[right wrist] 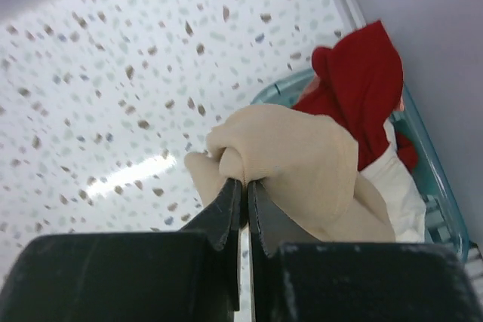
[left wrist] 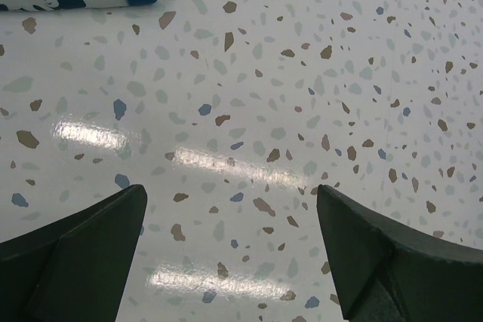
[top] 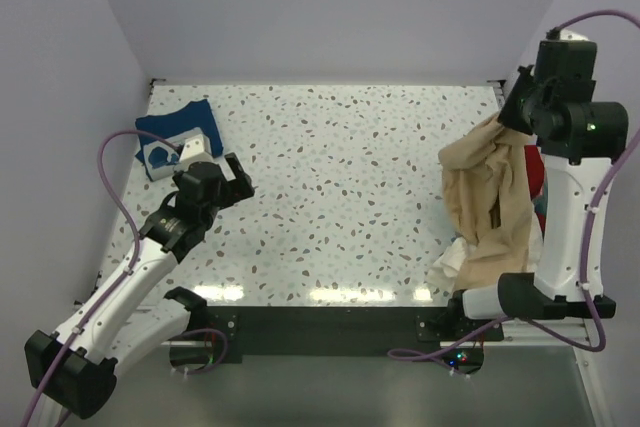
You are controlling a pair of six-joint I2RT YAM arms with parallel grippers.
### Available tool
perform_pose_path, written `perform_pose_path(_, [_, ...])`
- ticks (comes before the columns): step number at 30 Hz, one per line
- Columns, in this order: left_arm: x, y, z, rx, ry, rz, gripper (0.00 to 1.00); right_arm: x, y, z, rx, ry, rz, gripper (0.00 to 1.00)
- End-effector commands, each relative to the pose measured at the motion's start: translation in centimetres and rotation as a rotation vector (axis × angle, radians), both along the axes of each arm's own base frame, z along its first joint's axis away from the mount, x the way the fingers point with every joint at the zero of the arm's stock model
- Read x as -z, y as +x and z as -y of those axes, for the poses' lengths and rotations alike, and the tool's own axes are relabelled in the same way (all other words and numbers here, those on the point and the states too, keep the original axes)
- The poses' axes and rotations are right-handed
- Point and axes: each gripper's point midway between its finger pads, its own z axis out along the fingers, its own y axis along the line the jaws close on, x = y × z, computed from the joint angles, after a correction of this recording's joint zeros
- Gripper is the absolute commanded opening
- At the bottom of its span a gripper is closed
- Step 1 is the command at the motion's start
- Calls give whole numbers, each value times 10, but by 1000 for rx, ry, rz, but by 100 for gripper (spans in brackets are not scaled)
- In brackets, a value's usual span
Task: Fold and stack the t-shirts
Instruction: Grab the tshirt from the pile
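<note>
Grip: R pincer (right wrist: 243,181) clamped on tan shirt (right wrist: 302,148); L pincer (left wrist: 230,194) apart. Lift shirt clear of basket (right wrist: 432,157) before you spread on surface (left wrist: 302,73).

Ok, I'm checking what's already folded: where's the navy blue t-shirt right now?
In the top view the navy blue t-shirt lies folded at the far left corner of the table, close to the open left gripper.
</note>
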Motion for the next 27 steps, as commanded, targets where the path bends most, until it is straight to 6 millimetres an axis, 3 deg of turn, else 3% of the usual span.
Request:
perform_pose_path(1, [-9,2,-5,-23,3,38,100,-17,-44,11,92,-10,-58,0])
perform_pose_path(5, [-10,4,-3,-17,3,41,100,-58,-22,-7,66,115,149,0])
perform_pose_path(6, [-10,5,-2,-13,4,40,100,-75,-11,-10,55,133,237,0])
perform_pose_path(8, [-13,6,-2,-13,4,44,100,-103,-10,-14,36,158,361,0])
perform_pose_path(9, [-13,7,-3,-15,11,45,100,-127,-5,-16,18,166,468,0])
perform_pose_path(11, [-13,6,-4,-18,14,46,100,-162,-13,-22,-31,175,608,0])
perform_pose_path(12, [-14,7,-5,-23,16,49,100,-186,-8,-26,-67,176,711,0])
perform_pose_path(14, [-13,6,-6,-26,19,47,100,-213,-17,-34,-132,179,823,0])
perform_pose_path(15, [-14,6,-6,-29,19,49,100,-232,-13,-44,-194,197,902,0])
perform_pose_path(17, [-13,5,-7,-34,17,48,100,-250,-13,-58,-264,245,971,0])
perform_pose_path(18, [-14,5,-8,-40,11,51,100,-267,-14,-75,-363,278,1023,0])
perform_pose_path(24, [-16,2,-11,-59,-1,59,100,-304,7,-137,-682,558,1100,0])
perform_pose_path(26, [-16,1,-12,-64,4,57,100,-309,10,-151,-728,581,1104,0])
perform_pose_path(27, [-17,0,-13,-69,6,58,100,-317,1,-165,-778,593,1122,0])
